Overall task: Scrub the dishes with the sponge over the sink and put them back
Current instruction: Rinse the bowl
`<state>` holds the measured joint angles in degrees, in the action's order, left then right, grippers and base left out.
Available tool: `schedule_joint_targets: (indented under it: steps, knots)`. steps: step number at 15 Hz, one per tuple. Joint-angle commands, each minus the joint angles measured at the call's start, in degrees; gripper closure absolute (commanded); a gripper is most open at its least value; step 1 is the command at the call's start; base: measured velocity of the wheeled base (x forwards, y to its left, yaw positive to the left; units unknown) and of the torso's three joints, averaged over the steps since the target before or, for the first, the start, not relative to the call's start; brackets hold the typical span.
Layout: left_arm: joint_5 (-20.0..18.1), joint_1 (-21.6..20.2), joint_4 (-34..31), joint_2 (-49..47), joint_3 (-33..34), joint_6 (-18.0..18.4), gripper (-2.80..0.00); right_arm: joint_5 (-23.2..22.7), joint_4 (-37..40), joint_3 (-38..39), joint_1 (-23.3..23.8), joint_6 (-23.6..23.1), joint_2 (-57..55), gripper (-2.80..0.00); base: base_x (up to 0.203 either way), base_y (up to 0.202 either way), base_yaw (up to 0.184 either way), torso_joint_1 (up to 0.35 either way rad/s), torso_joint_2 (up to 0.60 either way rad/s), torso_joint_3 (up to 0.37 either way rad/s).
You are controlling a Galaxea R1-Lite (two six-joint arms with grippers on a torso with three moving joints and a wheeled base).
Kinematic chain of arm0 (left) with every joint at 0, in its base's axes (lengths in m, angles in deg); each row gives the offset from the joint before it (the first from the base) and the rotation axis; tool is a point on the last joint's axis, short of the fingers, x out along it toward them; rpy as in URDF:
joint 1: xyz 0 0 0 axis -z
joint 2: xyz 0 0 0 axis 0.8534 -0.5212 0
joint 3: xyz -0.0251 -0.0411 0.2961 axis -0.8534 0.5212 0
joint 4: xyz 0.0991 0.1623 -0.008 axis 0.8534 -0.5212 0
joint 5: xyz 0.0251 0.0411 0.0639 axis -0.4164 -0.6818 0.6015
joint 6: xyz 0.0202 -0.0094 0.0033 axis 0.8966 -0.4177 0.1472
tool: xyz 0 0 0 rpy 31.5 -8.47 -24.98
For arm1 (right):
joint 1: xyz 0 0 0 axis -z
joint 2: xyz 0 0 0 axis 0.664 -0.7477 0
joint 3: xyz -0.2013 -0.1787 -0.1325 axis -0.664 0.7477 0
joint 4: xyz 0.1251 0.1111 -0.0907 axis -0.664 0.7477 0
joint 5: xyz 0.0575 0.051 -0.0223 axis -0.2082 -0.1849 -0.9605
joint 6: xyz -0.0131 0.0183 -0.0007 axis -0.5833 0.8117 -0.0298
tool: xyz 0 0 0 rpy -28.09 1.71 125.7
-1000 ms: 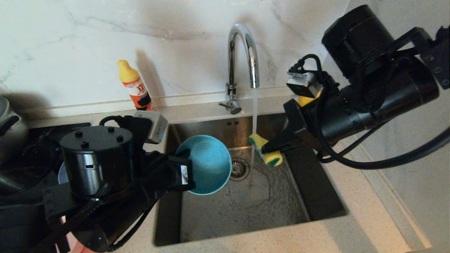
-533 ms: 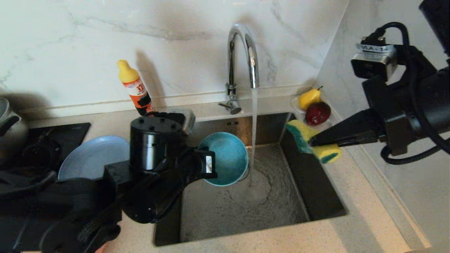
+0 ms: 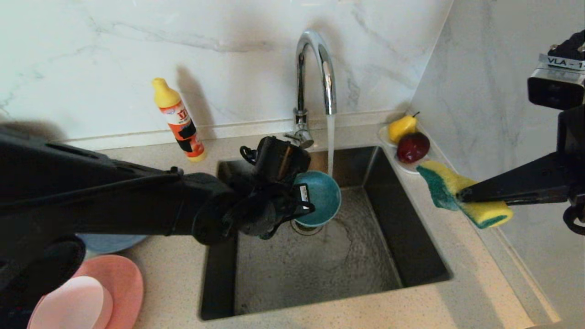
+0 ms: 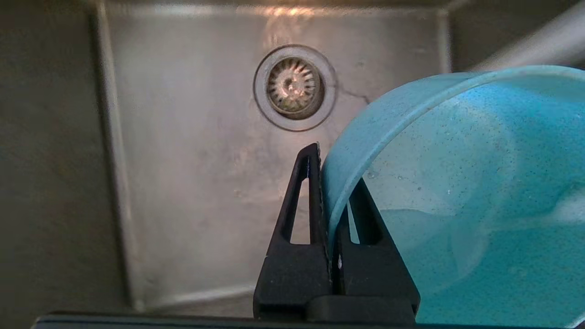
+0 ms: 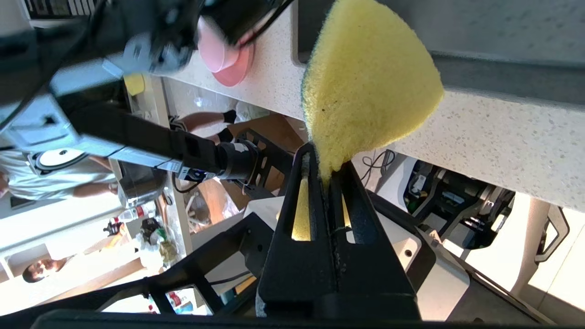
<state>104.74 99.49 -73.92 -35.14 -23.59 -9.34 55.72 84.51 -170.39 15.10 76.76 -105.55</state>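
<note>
teal bowl [image 3: 322,197]: you've got it held over the sink [image 3: 411,269], near the back edge above the drain [image 4: 295,87]. It has moved back and right since a second ago, and its rim now meets the faucet [image 3: 315,68] stream.
left gripper [image 4: 329,201]: clamped shut on the bowl's wall, one finger inside, one outside.
sponge [image 3: 461,198]: has left the basin; a second ago it was at the stream, now it hangs over the counter's right edge, just in front of the fruit dish [image 3: 409,167].
right gripper [image 5: 325,178]: pinched tight on the sponge.
meaning: looks like rinse phase for this bowl; your scrubbing is paused.
other dishes: blue plate [image 3: 112,242], pink plate [image 3: 123,283] and pale bowl [image 3: 73,306] wait at the counter's front-left.
view gaps: only the left wrist view shows the grip on the wall and wet film inside; only the head view shows the sponge's placement by the fruit dish.
</note>
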Motion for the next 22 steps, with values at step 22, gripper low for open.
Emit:
schedule_joint_targets:
  steps: [22]
  knots:
    - [-6.3,-4.7,-15.2,-10.9,-17.6,-10.3,0.0,-0.3,-2.3,4.3,1.4,0.1,-1.1,0.0,0.0,0.0,0.0,0.0,0.0,0.0]
